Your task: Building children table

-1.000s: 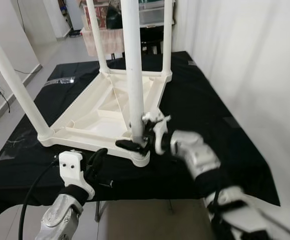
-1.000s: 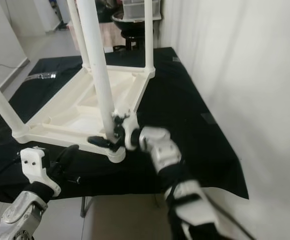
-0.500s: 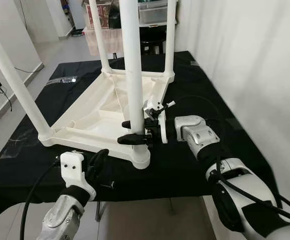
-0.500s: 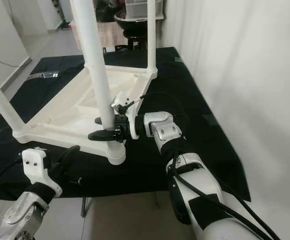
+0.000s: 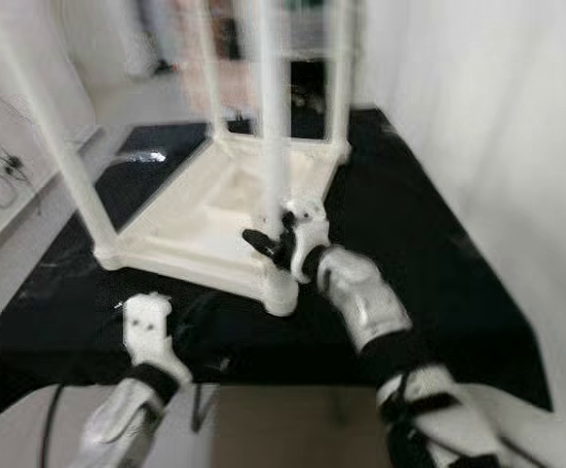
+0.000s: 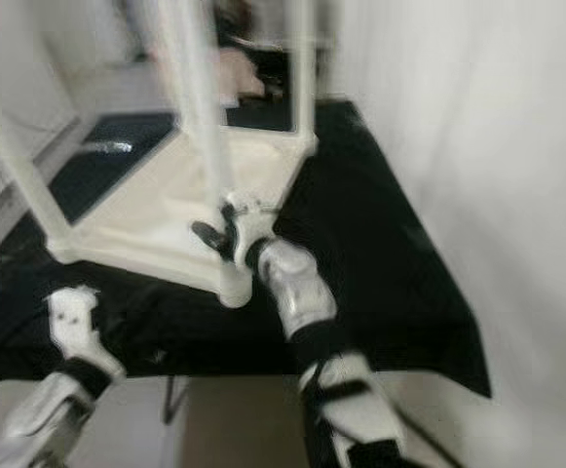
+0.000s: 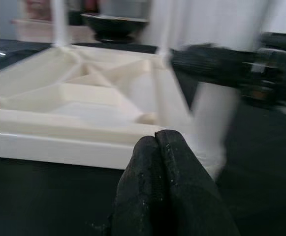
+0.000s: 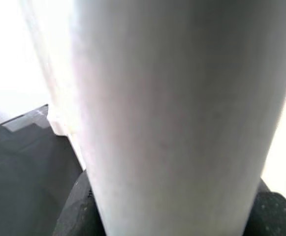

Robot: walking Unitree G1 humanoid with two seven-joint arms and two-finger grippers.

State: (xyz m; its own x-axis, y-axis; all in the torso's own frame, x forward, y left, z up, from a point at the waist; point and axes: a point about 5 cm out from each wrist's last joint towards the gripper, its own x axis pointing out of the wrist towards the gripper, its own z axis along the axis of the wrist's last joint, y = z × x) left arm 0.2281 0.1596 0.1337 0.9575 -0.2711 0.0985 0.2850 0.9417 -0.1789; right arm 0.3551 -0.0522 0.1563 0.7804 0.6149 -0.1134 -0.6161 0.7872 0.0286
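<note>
The white plastic children's table (image 5: 205, 219) lay upside down on a black cloth (image 5: 429, 244) spread over a work surface, its four legs pointing up. The near leg (image 5: 272, 146) stood in the corner socket closest to the robot. The right gripper (image 5: 271, 244) was at the foot of that leg, just above the socket, its black fingers set either side of the tube; in the right wrist view the leg (image 8: 182, 118) stood pressed between the two dark finger pads (image 8: 79, 211), so it looked closed on the leg.

The left gripper (image 7: 165, 147) hung low, in front of the near edge of the tabletop and short of it, its two fingers pressed together with nothing between them.

By my reading, the step in hand was seating or firming this last leg in its socket. The next move would call for a steady push or twist down along the leg's own axis while keeping it upright, with the left arm perhaps bracing the tabletop so it did not slide on the cloth.

Both head views were smeared with motion blur, so whether the leg was fully home in the socket could not be told. The tops of all four legs were cut off, and the room beyond was only a blur.
</note>
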